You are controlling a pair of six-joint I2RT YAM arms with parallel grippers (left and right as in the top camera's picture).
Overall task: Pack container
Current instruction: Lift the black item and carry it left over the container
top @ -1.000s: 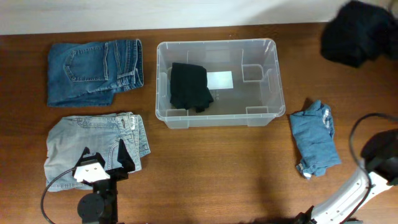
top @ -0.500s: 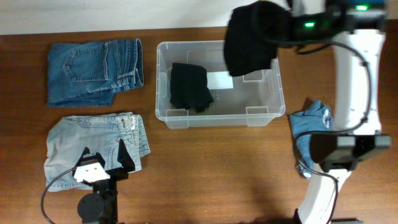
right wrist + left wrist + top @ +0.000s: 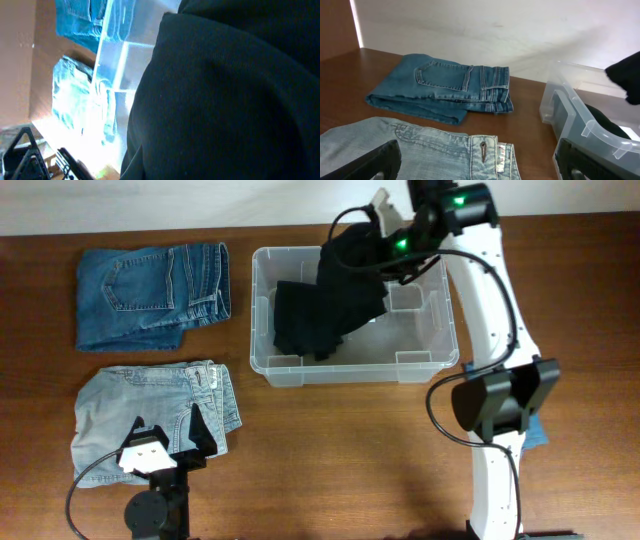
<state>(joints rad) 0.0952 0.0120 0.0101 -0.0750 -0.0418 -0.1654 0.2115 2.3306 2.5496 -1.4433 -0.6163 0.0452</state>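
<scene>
From above, my right gripper [image 3: 397,246] is clamped on a black garment [image 3: 355,265] hanging over the container [image 3: 350,372] at the far middle of the bench [image 3: 330,460], while my left gripper [image 3: 165,438] gapes wide above pale jeans [image 3: 110,405]. On the left wrist I see dark jeans [image 3: 445,85] folded beyond the pale pair, with the container's corner at the right. On the right wrist, black garment fills most of the view, with the container wall beside it.

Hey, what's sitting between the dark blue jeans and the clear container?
Nothing; the overhead view shows only a strip of bare table between the dark blue jeans and the container.
</scene>
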